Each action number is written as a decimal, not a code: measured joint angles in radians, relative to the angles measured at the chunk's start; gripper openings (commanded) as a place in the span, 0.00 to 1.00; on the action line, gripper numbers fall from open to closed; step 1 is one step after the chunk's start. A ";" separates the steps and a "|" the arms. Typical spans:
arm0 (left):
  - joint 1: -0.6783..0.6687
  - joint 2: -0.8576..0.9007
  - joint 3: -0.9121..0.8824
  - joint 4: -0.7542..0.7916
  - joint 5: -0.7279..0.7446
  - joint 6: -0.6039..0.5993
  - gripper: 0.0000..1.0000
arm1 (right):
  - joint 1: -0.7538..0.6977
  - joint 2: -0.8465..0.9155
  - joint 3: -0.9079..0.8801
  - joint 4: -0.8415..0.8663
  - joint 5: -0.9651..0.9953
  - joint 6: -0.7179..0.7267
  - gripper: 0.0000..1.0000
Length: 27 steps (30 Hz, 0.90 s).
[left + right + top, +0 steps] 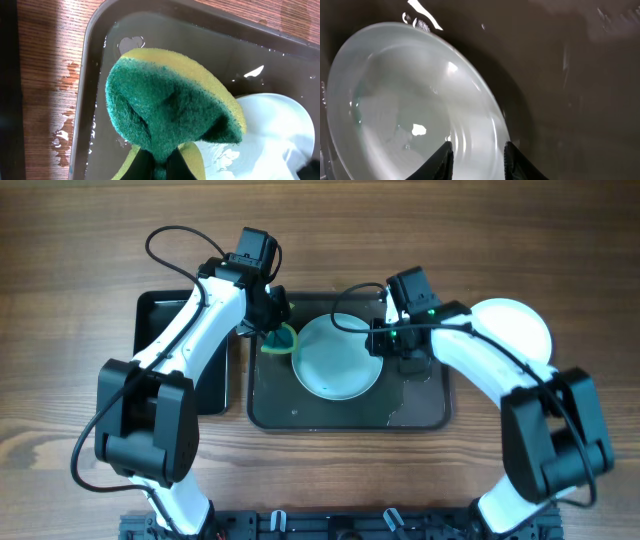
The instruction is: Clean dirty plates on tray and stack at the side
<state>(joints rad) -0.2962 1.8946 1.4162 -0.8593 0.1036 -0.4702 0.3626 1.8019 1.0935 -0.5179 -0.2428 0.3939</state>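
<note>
One pale-blue plate (338,358) lies on the wet dark grey tray (420,412). My left gripper (275,330) hovers at the plate's left rim, shut on a folded green-and-yellow sponge (281,341). In the left wrist view the sponge (170,110) fills the middle, pinched by the gripper (162,161), with the plate (272,132) to its right over the tray (95,60). My right gripper (385,345) is at the plate's right rim. In the right wrist view it (477,156) stands open, its fingers apart on either side of the plate's (410,100) edge.
A clean white plate (515,325) rests on the wooden table to the right of the tray, partly under my right arm. A smaller black tray (160,310) lies to the left, under my left arm. Water drops mark the wood (62,132) beside the tray.
</note>
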 measured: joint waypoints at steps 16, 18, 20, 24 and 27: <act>0.000 0.000 0.000 0.000 0.000 0.000 0.04 | -0.011 0.152 0.327 -0.217 0.033 -0.390 0.27; 0.000 0.000 0.000 0.000 0.000 0.000 0.04 | -0.013 0.198 0.327 -0.219 0.043 -0.424 0.24; 0.000 0.000 0.000 0.000 0.000 0.000 0.04 | -0.013 0.248 0.323 -0.219 0.042 -0.445 0.15; 0.000 0.000 0.000 0.000 0.000 0.000 0.04 | -0.013 0.261 0.319 -0.245 0.035 -0.452 0.04; 0.000 0.000 0.000 0.000 0.000 0.000 0.04 | -0.013 0.261 0.319 -0.298 0.010 -0.365 0.04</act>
<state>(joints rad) -0.2962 1.8946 1.4162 -0.8593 0.1036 -0.4702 0.3496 2.0628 1.4128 -0.8162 -0.2325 0.0288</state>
